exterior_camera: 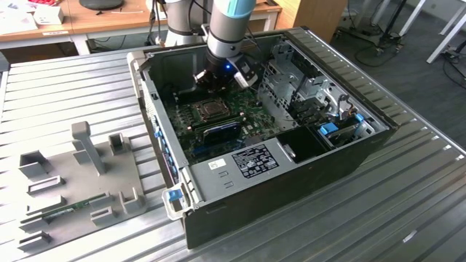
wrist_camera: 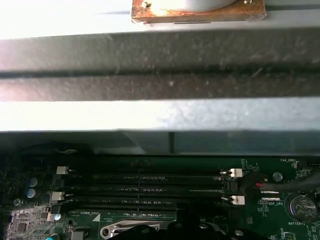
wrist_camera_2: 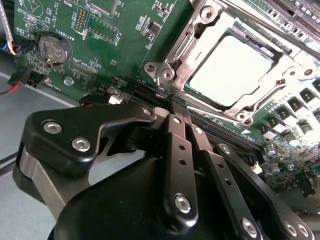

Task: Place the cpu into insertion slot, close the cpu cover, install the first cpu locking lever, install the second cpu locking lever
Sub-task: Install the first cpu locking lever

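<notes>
ribbed grey metal makes up the bench [exterior_camera: 407, 207], and from where i stand the biggest thing on it is an open computer case [exterior_camera: 342, 164] lying on its side, its inside facing up. the arm [exterior_camera: 229, 22] reaches down into the case from the far side, its wrist low over the green circuit board [exterior_camera: 248, 123]. at the exterior view's left, apart from the case, a grey plastic fixture tray [exterior_camera: 80, 185] rests on the bench with upright posts and brackets on it and a thin green strip [exterior_camera: 69, 209] lying in one of its holders.

on the board, in the first wrist view, long black memory slots [wrist_camera: 145, 190] run side by side below the case wall. the insertion slot [exterior_camera: 196, 109] sits near the middle of the board, just in front of the arm's tip.

in the second wrist view the cpu cover [wrist_camera_2: 190, 42] lies flat, its silvery frame closed down around the cpu [wrist_camera_2: 230, 70], whose pale metal top shows through the window. so the cpu is seated in the slot under the cover. whether the levers are latched i cannot tell.

the black jaws are pressed together, nothing visible between them, their tip just beside the near corner of the cover; whether it touches i cannot tell. a round coin battery [wrist_camera_2: 52, 50] sits off to one side.
</notes>
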`<state>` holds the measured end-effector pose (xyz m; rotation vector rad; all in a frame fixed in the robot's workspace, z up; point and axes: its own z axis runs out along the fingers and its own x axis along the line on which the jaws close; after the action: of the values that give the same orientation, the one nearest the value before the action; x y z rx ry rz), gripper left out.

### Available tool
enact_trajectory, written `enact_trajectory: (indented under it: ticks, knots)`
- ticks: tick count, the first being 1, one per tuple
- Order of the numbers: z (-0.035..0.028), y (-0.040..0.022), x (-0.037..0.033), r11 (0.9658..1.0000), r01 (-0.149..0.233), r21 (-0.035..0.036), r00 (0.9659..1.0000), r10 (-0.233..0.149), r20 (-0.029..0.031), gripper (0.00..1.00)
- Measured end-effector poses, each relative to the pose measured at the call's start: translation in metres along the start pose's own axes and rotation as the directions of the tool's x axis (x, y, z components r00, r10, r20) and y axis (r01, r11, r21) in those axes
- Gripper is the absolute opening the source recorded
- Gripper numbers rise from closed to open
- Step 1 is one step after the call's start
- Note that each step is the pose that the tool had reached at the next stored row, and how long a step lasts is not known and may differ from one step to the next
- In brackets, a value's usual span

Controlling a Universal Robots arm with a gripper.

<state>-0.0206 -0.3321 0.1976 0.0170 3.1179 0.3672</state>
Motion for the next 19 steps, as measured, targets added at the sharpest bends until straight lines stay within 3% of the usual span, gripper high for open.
enact_trajectory:
  ticks: [6, 13, 19]
  knots:
    - [-0.0028, 0.0009, 0.0003, 1.0, 0.001, -0.0026, 1.0, 0.0, 0.0014, 0.1]
    - [-0.0029, 0.001, 0.0092, 1.0, 0.004, -0.0024, 0.9999, -0.004, 0.0148, 0.1]
    - [-0.0092, 0.0025, 0.0098, 1.0, 0.004, -0.0029, 0.9998, -0.004, 0.0169, 0.1]
